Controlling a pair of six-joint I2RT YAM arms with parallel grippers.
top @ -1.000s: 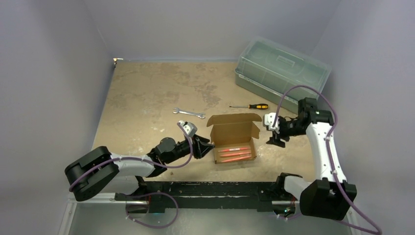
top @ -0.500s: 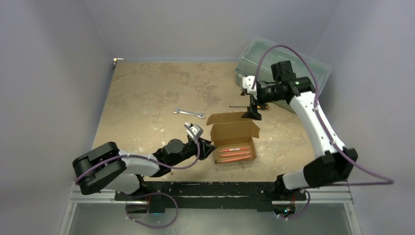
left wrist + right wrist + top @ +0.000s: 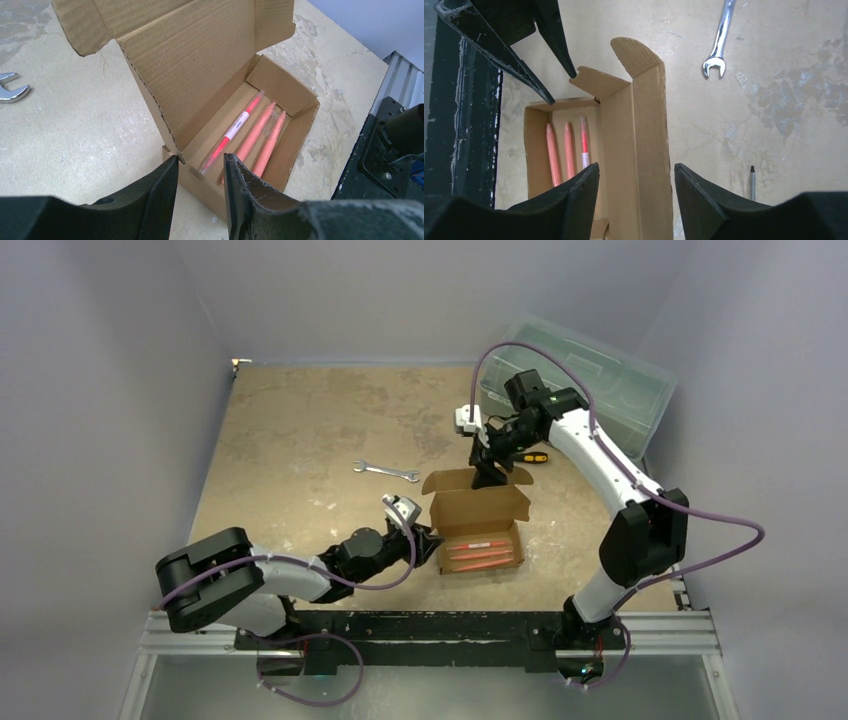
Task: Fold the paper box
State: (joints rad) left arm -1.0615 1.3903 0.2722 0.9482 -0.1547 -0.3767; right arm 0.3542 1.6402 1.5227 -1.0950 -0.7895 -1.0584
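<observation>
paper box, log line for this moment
box: lid up, pens inside | right gripper: open astride lid | left gripper: at box end

— How does the paper box [image 3: 478, 508] sit?
— Open: brown cardboard tray flat on the table [image 3: 300, 440], near its front edge. The lid stands upright at the far side, small flaps spread.

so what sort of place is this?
Probably a lab robot cell: plain grey walls box in a worn tabletop, left arm and right arm mount on one rail, props like a wrench and paper box.
</observation>
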